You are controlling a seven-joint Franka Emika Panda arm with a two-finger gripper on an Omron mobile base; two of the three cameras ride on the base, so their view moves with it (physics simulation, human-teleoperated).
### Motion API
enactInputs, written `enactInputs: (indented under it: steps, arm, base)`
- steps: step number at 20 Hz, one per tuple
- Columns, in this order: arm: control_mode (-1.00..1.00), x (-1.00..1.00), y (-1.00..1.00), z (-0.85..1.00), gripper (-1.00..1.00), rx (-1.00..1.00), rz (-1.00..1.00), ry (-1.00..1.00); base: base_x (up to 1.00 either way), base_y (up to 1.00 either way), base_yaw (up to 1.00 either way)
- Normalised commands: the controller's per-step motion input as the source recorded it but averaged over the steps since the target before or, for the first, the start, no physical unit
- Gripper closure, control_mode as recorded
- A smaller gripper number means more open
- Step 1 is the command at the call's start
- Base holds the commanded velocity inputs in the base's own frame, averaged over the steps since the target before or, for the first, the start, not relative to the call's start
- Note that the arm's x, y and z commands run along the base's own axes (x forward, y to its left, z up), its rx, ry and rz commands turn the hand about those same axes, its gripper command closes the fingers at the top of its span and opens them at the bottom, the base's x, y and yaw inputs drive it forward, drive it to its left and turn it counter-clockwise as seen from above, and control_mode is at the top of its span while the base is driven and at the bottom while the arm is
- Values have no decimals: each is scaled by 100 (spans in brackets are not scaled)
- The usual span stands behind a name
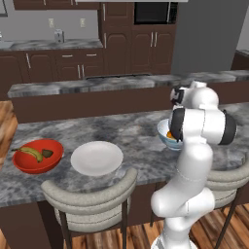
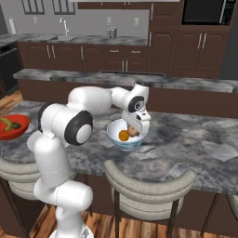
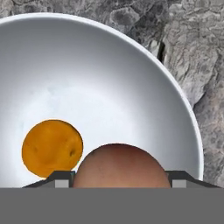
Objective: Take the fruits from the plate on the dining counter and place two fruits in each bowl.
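Left base view came first: a grey marbled dining counter (image 1: pixel 121 131) ran across the frame, and on it, far to the left, sat a glossy red bowl (image 1: pixel 37 155) with a yellow banana (image 1: pixel 30 153) and a small dark green fruit (image 1: pixel 47 153) lying inside. Just to its right lay the flat white plate (image 1: pixel 97 158), bare of fruit. Well to the right, a white bowl with a pale blue outside (image 1: pixel 165 136) was half hidden behind the white arm, with a sliver of an orange (image 1: pixel 169 134) showing inside it.

Right base view showed the same white-blue bowl near the middle of the counter, the gripper (image 2: pixel 135 128) reaching down into it. The orange lay low in the bowl, and a reddish-pink apple (image 2: pixel 133 132) sat between the two fingers, just beside the orange. The red bowl stood at the left edge, well apart.

Hand view looked straight down into the white bowl. The orange rested on the bowl's floor at lower left. The apple filled the bottom centre, with the two dark fingertips (image 3: pixel 61 179) flanking it, one on either side; the jaws were clamped on the apple.
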Motion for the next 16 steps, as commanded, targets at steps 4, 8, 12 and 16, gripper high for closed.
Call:
enactInputs:
  steps: [4, 8, 12, 16]
  arm:
    - [-100, 26, -3, -21, 100, 0, 0, 0]
    - [-100, 19, -7, -23, 100, 0, 0, 0]
    - [-100, 17, -4, -22, 100, 0, 0, 1]
    - [-100, 13, -2, -16, -100, 0, 0, 1]
  base:
    - [0, 0, 0]
    - [0, 0, 0]
    - [0, 0, 0]
    - [0, 0, 0]
